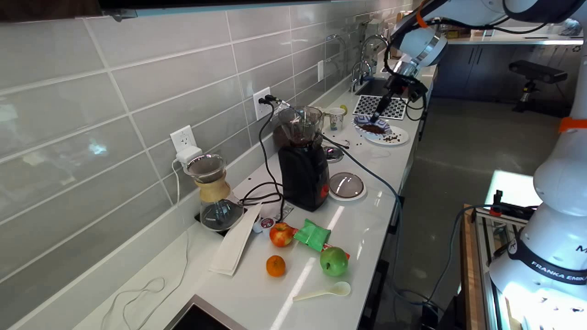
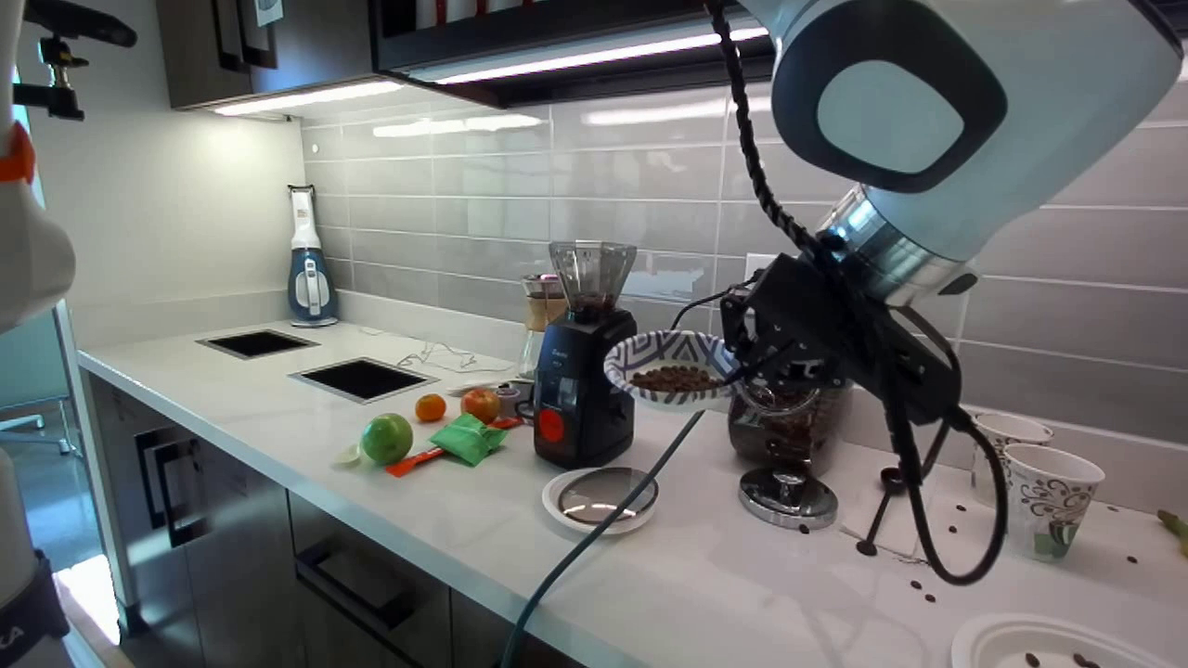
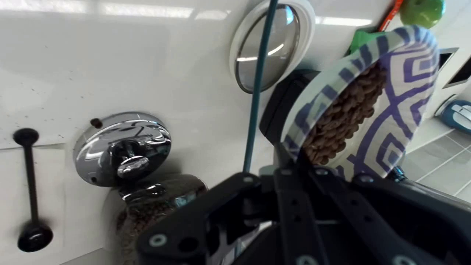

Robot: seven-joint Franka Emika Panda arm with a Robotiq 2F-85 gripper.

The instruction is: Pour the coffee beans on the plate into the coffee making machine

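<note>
My gripper (image 2: 740, 369) is shut on the rim of a blue-and-white patterned plate (image 3: 414, 70), which also shows in the exterior views (image 1: 361, 120) (image 2: 640, 351). The dark brown coffee beans (image 3: 347, 114) lie in it as a heap (image 2: 675, 378). The plate is held above the counter, tilted in the wrist view. The coffee making machine (image 2: 594, 399) is black with a red button and a clear hopper (image 2: 591, 269) on top. In an exterior view the plate overlaps the machine's right edge. The wrist view shows part of the machine (image 3: 281, 101) behind the plate.
A jar of beans with a chrome lid in front of it stands beside the machine. A round lid (image 2: 599, 496) lies on the counter. A cable (image 3: 257, 84) crosses the counter edge. A white plate (image 1: 400, 136) holds scattered beans. Paper cups (image 2: 1053, 496) stand near the wall.
</note>
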